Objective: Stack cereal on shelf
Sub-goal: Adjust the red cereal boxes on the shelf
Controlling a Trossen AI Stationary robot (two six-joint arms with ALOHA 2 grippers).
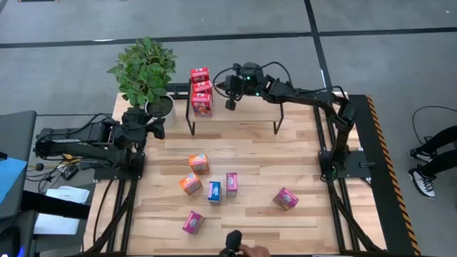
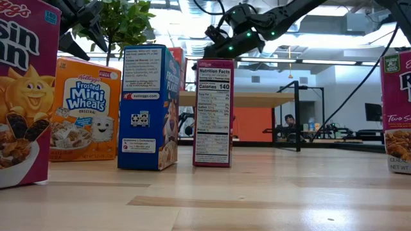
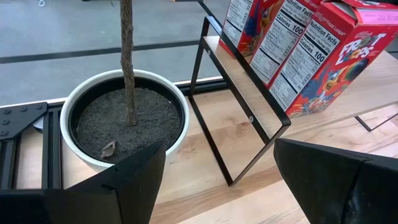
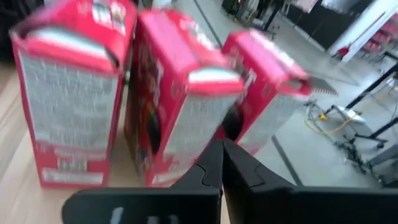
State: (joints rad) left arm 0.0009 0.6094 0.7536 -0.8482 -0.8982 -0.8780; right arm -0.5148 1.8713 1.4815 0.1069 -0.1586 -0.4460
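Three red cereal boxes [image 1: 201,91] stand upright in a row on the left end of the shelf [image 1: 243,114], a light-wood board on black legs at the table's far side. My right gripper [image 1: 232,102] hovers shut above the shelf, just right of the red boxes [image 4: 161,93], touching nothing. My left gripper [image 3: 217,186] waits open at the far left, beside the plant pot [image 3: 124,118] and facing the shelf's left leg [image 3: 239,115]. Several loose boxes stand on the table: orange [image 1: 198,163], orange [image 1: 190,183], blue [image 1: 214,191], magenta [image 1: 231,183].
A potted plant [image 1: 146,75] stands at the far left corner, next to the shelf. Two more magenta boxes [image 1: 285,198] [image 1: 193,222] sit nearer the front edge. A small dark camera [image 1: 232,243] stands at the front edge. The shelf's right part [image 1: 257,114] is bare.
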